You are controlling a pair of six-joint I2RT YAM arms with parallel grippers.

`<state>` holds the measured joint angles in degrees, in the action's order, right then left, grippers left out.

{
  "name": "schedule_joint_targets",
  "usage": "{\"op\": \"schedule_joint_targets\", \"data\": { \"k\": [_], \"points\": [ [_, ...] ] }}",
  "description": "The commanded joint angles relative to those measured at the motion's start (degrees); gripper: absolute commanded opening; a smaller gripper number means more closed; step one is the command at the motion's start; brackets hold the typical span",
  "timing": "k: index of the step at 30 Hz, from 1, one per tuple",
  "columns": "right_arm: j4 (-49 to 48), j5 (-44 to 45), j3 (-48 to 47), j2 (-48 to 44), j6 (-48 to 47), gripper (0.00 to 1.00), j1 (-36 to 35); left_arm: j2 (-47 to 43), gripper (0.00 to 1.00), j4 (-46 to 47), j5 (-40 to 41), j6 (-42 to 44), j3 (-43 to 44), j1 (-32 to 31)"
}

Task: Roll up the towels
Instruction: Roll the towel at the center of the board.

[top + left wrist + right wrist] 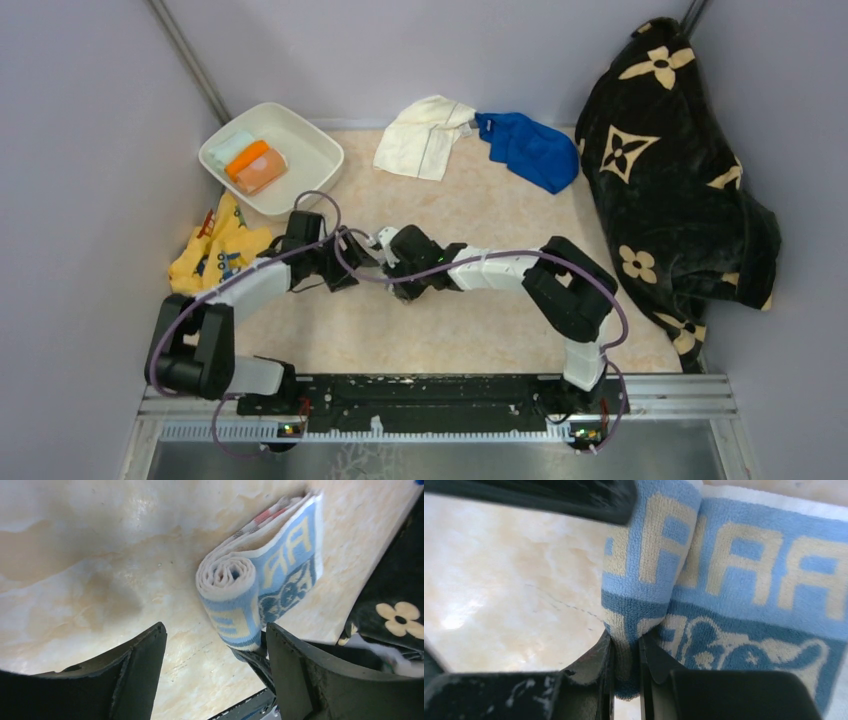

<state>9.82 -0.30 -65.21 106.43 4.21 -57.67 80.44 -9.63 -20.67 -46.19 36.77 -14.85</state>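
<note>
On a cream marbled tabletop (480,215) between pale lilac walls, the printed towel (250,587) lies at mid-table, partly rolled. Its rolled part forms a tight spiral with a white core. The outside is light blue with cream lettering and a darker blue band, and the unrolled tail lies flat on the surface. The right gripper (625,650) pinches a fold at the towel's edge between nearly closed fingers. The left gripper (216,630) stands spread and empty just beside the roll's end. At the far edge, the cream-white towel (425,135) and the royal blue towel (530,150) lie crumpled, touching each other.
</note>
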Motion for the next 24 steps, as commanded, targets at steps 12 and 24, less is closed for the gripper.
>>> {"op": "schedule_joint_targets", "data": {
  "k": [12,24],
  "points": [
    [-33.1,-57.1,9.0,9.7,34.1,0.01,17.6,-9.8,0.78,0.4,-4.2,-2.5,-7.4,2.5],
    [-24.7,-54.1,6.5,14.1,32.7,0.08,18.8,0.8,0.74,5.7,-1.5,-4.0,-3.7,-1.0]
  ]
}}
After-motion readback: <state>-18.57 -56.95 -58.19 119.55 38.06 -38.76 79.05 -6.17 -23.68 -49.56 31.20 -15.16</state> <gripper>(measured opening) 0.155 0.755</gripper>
